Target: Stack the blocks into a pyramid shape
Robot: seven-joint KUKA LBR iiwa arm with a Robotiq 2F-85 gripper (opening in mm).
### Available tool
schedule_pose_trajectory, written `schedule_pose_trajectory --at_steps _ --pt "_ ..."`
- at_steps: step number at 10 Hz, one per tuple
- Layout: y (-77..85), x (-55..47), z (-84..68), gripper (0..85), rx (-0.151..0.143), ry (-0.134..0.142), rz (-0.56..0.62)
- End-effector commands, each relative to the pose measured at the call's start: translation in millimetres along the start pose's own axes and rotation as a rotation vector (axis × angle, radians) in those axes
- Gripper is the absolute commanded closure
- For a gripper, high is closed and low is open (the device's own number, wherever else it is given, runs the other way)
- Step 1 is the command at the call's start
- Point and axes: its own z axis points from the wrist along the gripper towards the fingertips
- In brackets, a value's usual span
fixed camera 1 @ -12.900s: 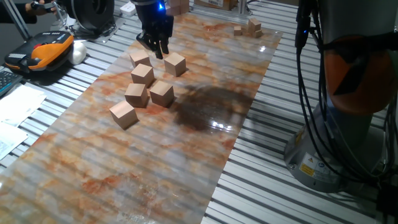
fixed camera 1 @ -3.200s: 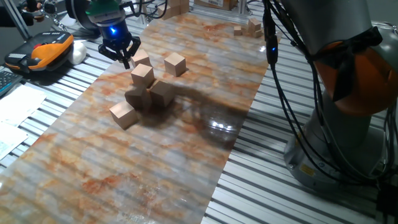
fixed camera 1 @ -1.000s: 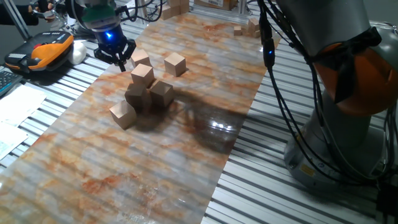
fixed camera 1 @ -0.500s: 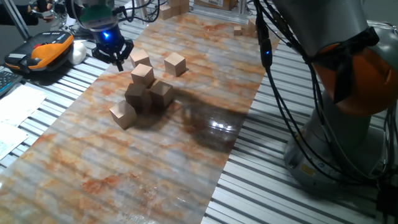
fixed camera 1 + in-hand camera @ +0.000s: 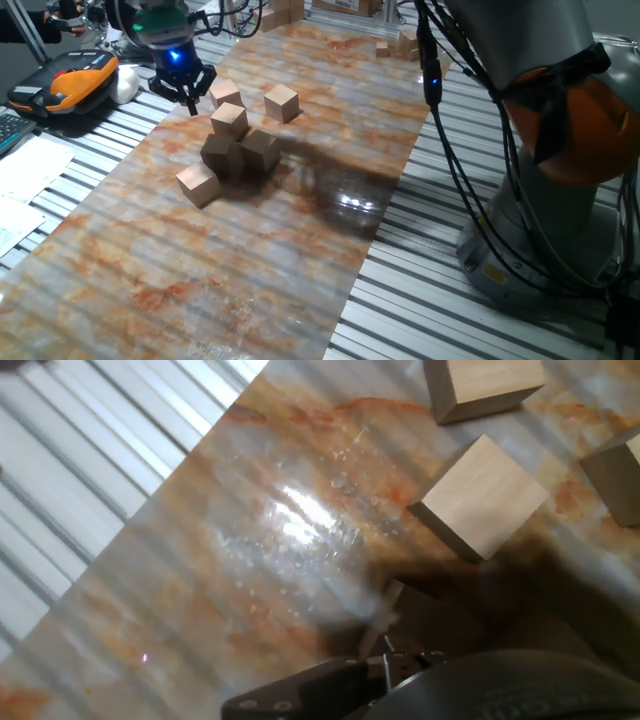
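I've got the gripper (image 5: 189,93) hanging low over the near-left edge of the marbled sheet (image 5: 300,250), and from the fixed view its fingers look closed together with nothing between them, though the hand view shows only the dark body, so I'm calling it shut and empty with some caution. The blocks are right beside it: one cube (image 5: 226,96) just next to the fingers, another (image 5: 282,101) a little further along, one (image 5: 229,121) on the sheet just behind two that sit close together (image 5: 261,149), and a last one (image 5: 199,184) just in front of that cluster. In the hand view the nearest cube (image 5: 480,496) sits flat, clear of its neighbours. I judge these as light, rigid wood with smooth faces, so I'd close across two opposite flat sides, squarely and near mid-height; a corner bite would likely twist it or slip on this glossy sheet.
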Motion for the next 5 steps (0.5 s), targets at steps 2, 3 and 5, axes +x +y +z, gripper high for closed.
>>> schedule_pose_trajectory --at_steps 2,3,5 --pt "0.0 0.0 1.0 85.0 -0.018 0.078 0.059" --pt "0.0 0.0 0.7 85.0 0.018 0.027 0.056" --pt "-0.2 0.4 0.8 85.0 0.036 -0.026 0.055"
